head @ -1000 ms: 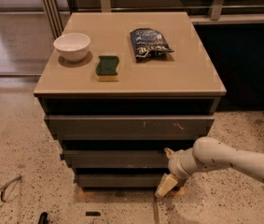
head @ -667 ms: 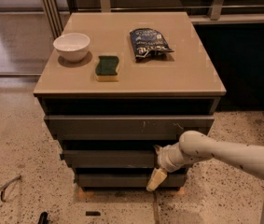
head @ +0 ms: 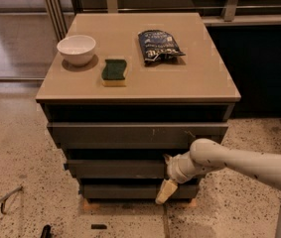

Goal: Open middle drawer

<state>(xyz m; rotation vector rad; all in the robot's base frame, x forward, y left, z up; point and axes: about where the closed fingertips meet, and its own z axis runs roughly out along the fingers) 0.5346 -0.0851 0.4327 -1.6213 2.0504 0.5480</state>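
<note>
Middle drawer (head: 115, 168): a wide, dark grey, handleless front, flat and plain, with a small tab at its left end. It is the second of three stacked fronts under the tabletop (head: 189, 83).
Drawer position: between the upper drawer (head: 130, 133), whose front bears pale scratch marks right of centre, and the lower drawer (head: 120, 191), the shortest-looking front. A dark gap runs above it and another below.
Drawer's right end: covered by the robot's wrist.
Arm (head: 249, 163): white and speckled. It enters from the lower right edge, runs leftward and slightly upward to a rounded joint, then bends down and to the left.
Pincer (head: 165, 192): tan-tipped and pointing down and left. It is in front of the cabinet, right of centre, reaching from the middle drawer's level down over the lower drawer's front.
Pincer state: open; it cannot be told from this view whether it touches a drawer front.
Tabletop items: a white bowl (head: 76, 48) at the left, a green sponge (head: 114, 71) with a yellow underside just right of it, and a dark blue bag (head: 158, 44) further right.
Writing: pale print on the bag, not legible.
</note>
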